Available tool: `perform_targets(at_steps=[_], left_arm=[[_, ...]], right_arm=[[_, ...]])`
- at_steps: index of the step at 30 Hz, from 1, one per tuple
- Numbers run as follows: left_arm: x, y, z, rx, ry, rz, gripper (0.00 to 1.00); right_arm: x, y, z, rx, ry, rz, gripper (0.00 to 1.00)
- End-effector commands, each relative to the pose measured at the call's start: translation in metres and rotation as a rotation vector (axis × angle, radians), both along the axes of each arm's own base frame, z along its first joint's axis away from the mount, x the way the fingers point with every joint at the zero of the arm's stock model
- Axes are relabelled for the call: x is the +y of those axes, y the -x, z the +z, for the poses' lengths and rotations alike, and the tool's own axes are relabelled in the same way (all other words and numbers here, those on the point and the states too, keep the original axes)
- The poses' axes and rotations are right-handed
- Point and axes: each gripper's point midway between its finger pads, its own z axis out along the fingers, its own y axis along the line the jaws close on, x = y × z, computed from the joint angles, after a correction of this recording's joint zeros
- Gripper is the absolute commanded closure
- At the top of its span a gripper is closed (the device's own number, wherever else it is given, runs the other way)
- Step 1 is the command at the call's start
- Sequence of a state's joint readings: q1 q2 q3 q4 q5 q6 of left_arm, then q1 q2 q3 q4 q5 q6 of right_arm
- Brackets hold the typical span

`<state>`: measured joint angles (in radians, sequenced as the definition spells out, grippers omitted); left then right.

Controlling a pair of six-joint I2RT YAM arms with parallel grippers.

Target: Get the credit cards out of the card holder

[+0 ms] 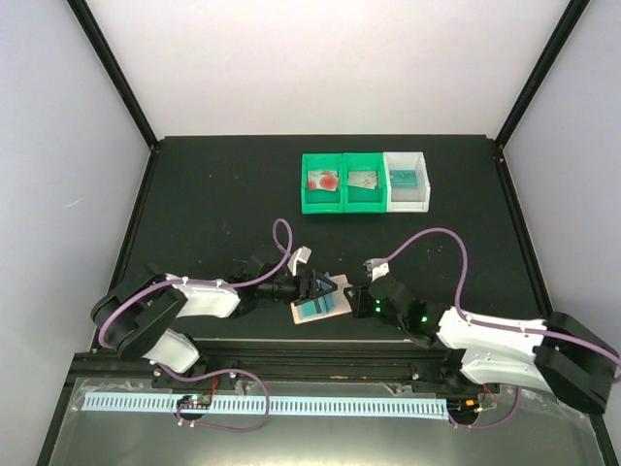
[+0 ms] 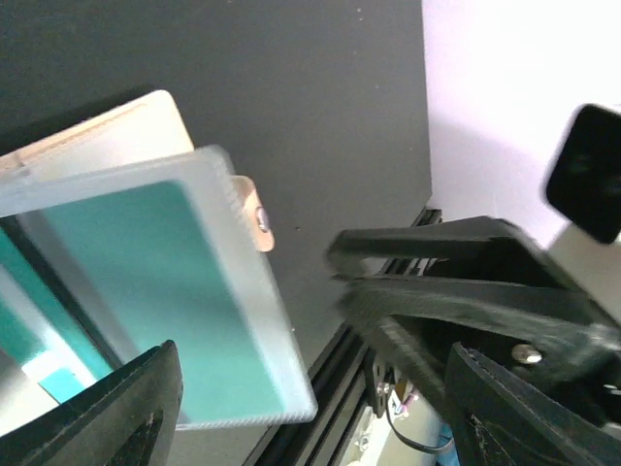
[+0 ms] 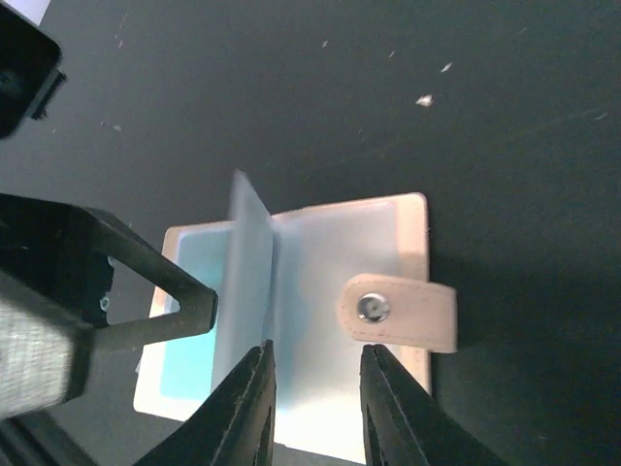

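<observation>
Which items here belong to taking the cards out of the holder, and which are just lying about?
Job: open peach-orange bifold card holder; two teal credit cards in its clear pockets; already out: red-blotched card, silver-grey card, third teal card; left pincer; right pincer.

Lying about: green plastic bins, white plastic bin, holding those three; pale slotted strip on near rail.

Beyond the card holder (image 3: 408, 225) stand two green bins (image 1: 322, 206) and one white bin (image 1: 408, 205), holding three credit cards (image 1: 323, 180), one apiece; two teal cards sit inside it.
</observation>
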<state>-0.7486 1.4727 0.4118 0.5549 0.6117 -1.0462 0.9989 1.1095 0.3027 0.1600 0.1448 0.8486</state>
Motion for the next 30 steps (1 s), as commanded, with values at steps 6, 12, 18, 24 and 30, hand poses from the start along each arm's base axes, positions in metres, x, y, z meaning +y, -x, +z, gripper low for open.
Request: perform_targets(at_steps=[6,12,18,24,30], left_arm=[[-0.012,-0.009,0.012,-0.089,0.008,-0.042,0.26],[0.011,-0.014,-0.006,-0.077,-0.103,0.026,0.30],[0.032,-0.014,-0.020,-0.050,-0.151,0.076,0.33],[0.047,-0.013,-0.030,-0.039,-0.199,0.108,0.36],[0.065,-0.018,-0.029,-0.068,-0.263,0.154,0.38]], right_arm=[[-0.020,-0.007,0.022,-0.091,0.084,-0.024,0.64],[-0.004,-0.014,0.022,-0.093,0.138,0.062,0.53],[0.009,-0.028,0.002,-0.046,0.221,0.119,0.47],[0.013,-0.030,-0.023,0.045,0.256,0.154,0.42],[0.006,-0.018,-0.048,0.126,0.275,0.154,0.61]])
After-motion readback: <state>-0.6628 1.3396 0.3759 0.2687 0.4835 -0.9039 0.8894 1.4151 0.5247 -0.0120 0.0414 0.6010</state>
